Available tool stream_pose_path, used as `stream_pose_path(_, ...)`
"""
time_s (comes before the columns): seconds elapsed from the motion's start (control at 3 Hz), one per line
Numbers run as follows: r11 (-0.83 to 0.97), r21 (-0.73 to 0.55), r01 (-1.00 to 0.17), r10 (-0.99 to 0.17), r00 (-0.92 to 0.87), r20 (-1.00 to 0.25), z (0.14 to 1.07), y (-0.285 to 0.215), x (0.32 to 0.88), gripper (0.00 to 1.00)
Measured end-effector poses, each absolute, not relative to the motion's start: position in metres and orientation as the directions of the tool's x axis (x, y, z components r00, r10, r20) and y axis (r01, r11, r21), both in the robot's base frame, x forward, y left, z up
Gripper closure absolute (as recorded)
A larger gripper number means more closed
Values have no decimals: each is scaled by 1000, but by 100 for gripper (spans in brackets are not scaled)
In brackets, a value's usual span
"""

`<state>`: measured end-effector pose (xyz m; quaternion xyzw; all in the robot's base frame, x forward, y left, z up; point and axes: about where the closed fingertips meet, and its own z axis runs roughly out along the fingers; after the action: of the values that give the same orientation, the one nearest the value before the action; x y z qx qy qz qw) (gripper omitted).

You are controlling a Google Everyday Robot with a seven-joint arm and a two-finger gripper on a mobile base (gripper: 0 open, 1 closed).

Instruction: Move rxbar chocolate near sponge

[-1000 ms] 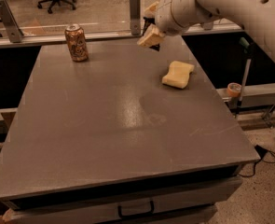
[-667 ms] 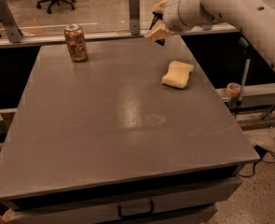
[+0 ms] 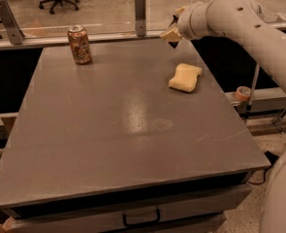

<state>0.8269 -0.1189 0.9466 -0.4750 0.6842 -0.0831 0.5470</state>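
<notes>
Overhead, the gripper is held in the air above the far right part of the grey table, at the end of the cream arm that reaches in from the right. A thin dark object is seen clamped between its pale fingers. This is taken to be the rxbar chocolate, though so little of it is shown that it cannot be made out for certain. The sponge is laid flat on the table near the right edge, just in front of and below the gripper and apart from it. A copper-coloured can is stood upright near the far left corner, well apart from the sponge.
</notes>
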Motion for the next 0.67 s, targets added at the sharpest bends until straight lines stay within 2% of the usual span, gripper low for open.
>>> stream_pose_path(0.67,659,-557,-505,-697,-133,-705,915,-129,822,100)
